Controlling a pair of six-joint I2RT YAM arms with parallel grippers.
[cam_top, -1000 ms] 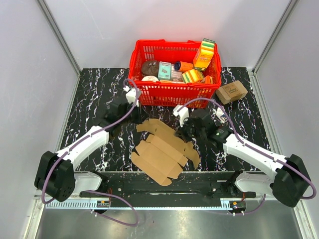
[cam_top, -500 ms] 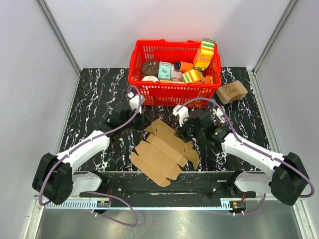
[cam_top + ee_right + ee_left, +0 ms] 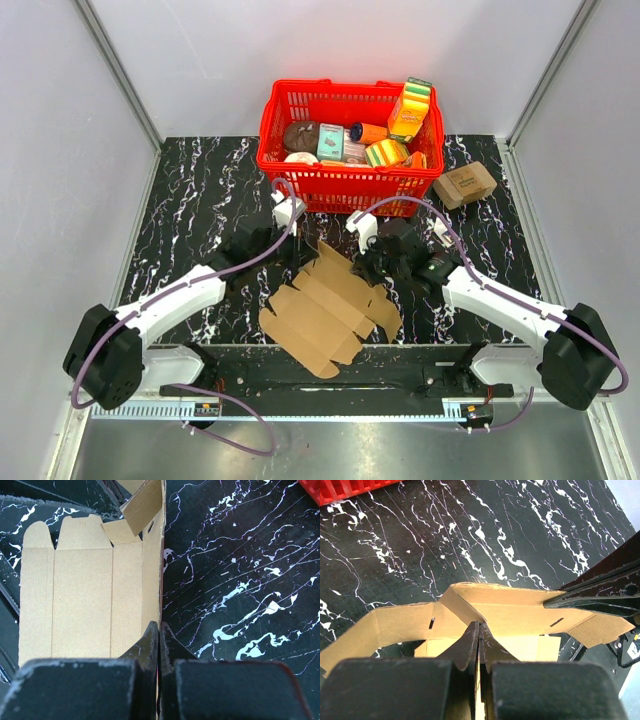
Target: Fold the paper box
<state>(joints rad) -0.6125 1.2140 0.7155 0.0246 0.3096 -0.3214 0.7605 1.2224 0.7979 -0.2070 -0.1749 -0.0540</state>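
The paper box is a brown die-cut cardboard sheet lying mostly flat on the black marbled table, between the arms. My left gripper is at its far left corner. In the left wrist view it is shut on a thin raised flap, with the box's far panels standing up beyond. My right gripper is at the box's far right side. In the right wrist view it is shut on the upright edge of a side panel, and the box's inner face lies to the left.
A red basket full of groceries stands just beyond both grippers. A small brown carton with dark print sits to the right of it. White walls close in the table on the left, right and back.
My left arm has swung right, carrying the box's far left flap up and inward. The box has shifted slightly. My right arm has barely moved.
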